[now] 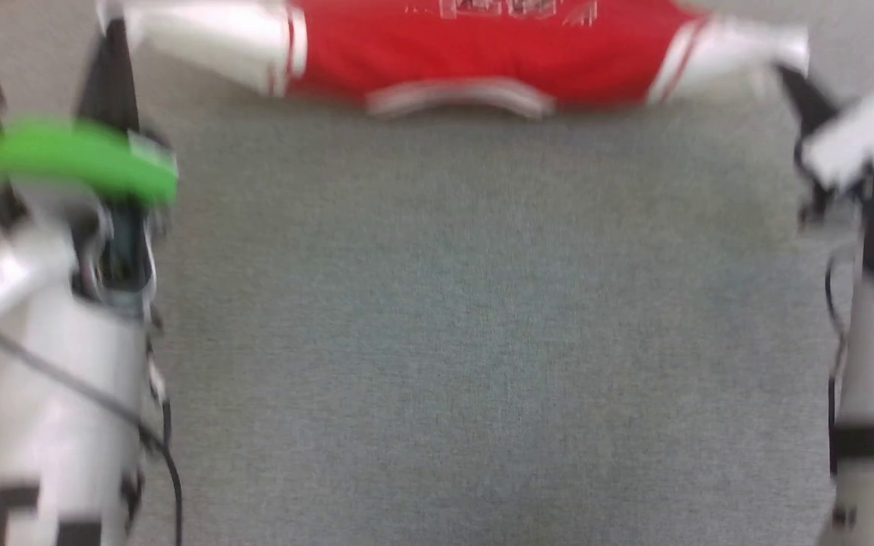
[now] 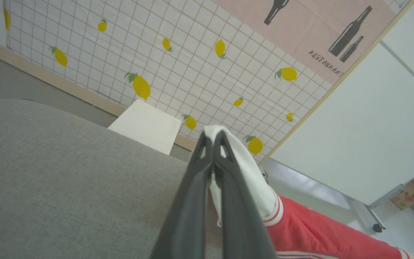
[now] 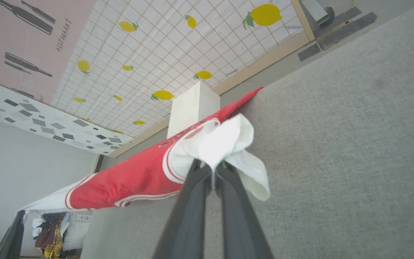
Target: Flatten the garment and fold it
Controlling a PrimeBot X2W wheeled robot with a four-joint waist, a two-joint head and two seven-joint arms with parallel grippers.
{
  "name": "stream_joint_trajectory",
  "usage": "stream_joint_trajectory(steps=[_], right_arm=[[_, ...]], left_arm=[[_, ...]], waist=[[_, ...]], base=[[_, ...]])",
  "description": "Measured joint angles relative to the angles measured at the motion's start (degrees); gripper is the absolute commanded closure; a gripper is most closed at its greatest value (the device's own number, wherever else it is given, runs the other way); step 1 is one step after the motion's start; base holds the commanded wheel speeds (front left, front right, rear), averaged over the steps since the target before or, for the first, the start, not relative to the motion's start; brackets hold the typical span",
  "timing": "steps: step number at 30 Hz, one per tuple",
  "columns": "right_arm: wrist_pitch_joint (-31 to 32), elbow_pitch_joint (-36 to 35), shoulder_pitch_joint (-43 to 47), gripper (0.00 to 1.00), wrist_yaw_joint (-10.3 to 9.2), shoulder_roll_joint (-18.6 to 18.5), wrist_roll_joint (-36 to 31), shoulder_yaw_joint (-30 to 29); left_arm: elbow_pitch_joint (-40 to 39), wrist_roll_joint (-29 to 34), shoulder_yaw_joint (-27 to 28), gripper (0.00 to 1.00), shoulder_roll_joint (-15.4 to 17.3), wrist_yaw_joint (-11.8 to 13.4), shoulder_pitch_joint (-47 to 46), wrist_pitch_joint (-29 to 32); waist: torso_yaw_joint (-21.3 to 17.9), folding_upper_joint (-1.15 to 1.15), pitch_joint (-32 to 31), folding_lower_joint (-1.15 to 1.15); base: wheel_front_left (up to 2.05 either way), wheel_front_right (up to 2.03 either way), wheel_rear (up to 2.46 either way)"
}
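Stretching across the top of the head view, the garment (image 1: pixel 482 53) is spanning the gap between both claws. The left claw (image 2: pixel 212 138) is pinching one white sleeve mid-frame in its wrist view, and the right claw (image 3: pixel 212 169) is clamping the other. The grey tabletop (image 1: pixel 444 341) is spreading wide below. A white box (image 2: pixel 146 126) is standing beyond its far edge, before a lemon-print wall (image 2: pixel 178 72).

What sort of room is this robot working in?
Probably a staged test room: a lemon-print tile backdrop, a pink RESTAURANT bottle poster, and a grey cloth-covered table with a red jersey.
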Motion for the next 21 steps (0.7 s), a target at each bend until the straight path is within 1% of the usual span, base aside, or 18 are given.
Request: stream_joint_trajectory(steps=[3, 7, 11, 15, 18, 20, 21], right_arm=[[2.5, -5.9, 8.7, 1.00, 0.00, 0.0, 3.0, -0.5], [5.6, -12.9, 18.8, 1.00, 0.00, 0.0, 5.6, -1.6], [8.6, -19.1, 28.0, 1.00, 0.00, 0.0, 6.7, -3.3], [12.3, -24.9, 36.1, 1.00, 0.00, 0.0, 6.4, -4.5], [15.1, -28.6, 40.3, 1.00, 0.00, 0.0, 6.3, -4.5], [17.4, -31.7, 42.5, 1.00, 0.00, 0.0, 3.5, -3.5], [19.0, -33.3, 43.6, 1.00, 0.00, 0.0, 0.9, -2.6]], left_arm=[[-5.6, -0.9, 0.8, 1.00, -0.1, 1.7, 9.3, 0.2], [-14.4, -0.8, 1.1, 1.00, -0.2, 6.0, 22.2, 1.6], [-22.3, -1.2, 1.0, 1.00, -0.9, 10.4, 34.3, 4.3], [-28.8, -3.0, 1.2, 1.00, -1.8, 14.3, 42.8, 7.1], [-32.6, -3.3, 1.7, 1.00, -1.6, 17.3, 47.2, 9.3], [-34.5, -2.7, 1.1, 1.00, -0.6, 19.2, 49.4, 11.5], [-35.1, -2.5, 0.5, 1.00, 0.1, 20.0, 50.4, 12.8]], waist=[[0.1, 0.00, -3.5, 0.00], [0.2, 0.00, -8.1, 0.00], [0.2, 0.00, -12.3, 0.00], [0.3, 0.00, -15.7, 0.00], [0.4, 0.00, -17.4, 0.00], [0.4, 0.00, -18.0, -0.01], [0.3, 0.00, -18.1, -0.01]], base=[[0.00, 0.00, 0.00], [0.00, 0.00, 0.00], [0.00, 0.00, 0.00], [0.00, 0.00, 0.00], [0.00, 0.00, 0.00], [0.00, 0.00, 0.00], [0.00, 0.00, 0.00]])
